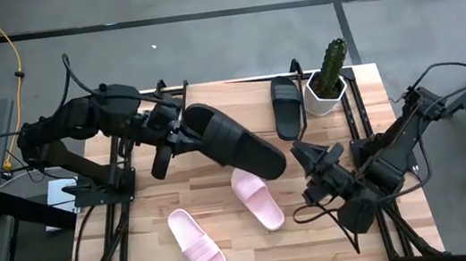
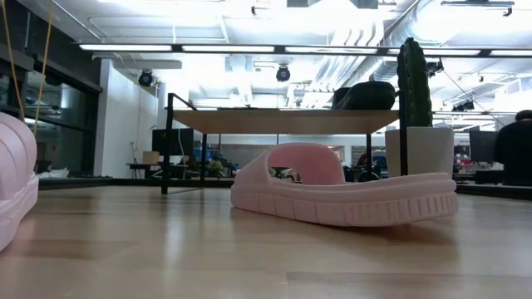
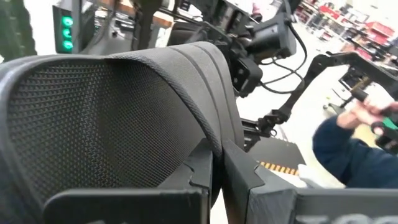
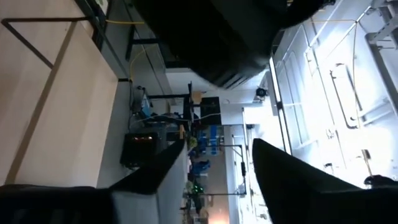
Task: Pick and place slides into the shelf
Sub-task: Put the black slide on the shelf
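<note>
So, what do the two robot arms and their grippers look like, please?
Both arms are dark, nearly black, built of angular jointed segments with black cables looping along them. The left gripper and right gripper each carry two flat, blocky dark fingers. No coloured markings are visible on them.

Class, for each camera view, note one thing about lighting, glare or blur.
High view: even light, soft shadow under the held black slide. Low view: ceiling lights glare white; the near pink slide at the edge is blurred. Left wrist view: the slide fills about the left half of the frame; the background is blurred. Right wrist view: the bright ceiling washes out and the foreground is dark.
</note>
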Controlling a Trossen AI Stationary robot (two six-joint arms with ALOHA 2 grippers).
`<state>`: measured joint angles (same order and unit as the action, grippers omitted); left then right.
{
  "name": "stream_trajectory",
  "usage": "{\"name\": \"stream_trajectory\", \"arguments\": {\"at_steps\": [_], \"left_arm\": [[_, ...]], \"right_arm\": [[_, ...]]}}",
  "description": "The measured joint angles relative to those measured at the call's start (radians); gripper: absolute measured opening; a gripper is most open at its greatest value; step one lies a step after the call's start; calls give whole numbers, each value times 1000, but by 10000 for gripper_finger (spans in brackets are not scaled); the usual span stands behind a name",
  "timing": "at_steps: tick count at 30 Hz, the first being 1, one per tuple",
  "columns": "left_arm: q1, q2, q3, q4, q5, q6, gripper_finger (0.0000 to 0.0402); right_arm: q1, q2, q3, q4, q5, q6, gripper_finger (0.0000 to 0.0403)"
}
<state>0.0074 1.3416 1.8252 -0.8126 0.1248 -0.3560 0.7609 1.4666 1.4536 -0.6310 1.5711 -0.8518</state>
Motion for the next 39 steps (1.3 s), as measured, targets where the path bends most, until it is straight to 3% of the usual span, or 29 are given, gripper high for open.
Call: {"name": "stream_trajectory", "arguments": {"at_steps": [8, 23, 39], "left_arm": [[0, 1, 0, -3, -7, -41, 5], [0, 6, 0, -21, -40, -71, 5], [0, 11, -1, -26, -40, -71, 5]], "right_arm": [[5, 0, 0, 0, 0, -33, 230], [18, 121, -1, -39, 3, -73, 232], [18, 124, 38, -39, 0, -73, 232]]}}
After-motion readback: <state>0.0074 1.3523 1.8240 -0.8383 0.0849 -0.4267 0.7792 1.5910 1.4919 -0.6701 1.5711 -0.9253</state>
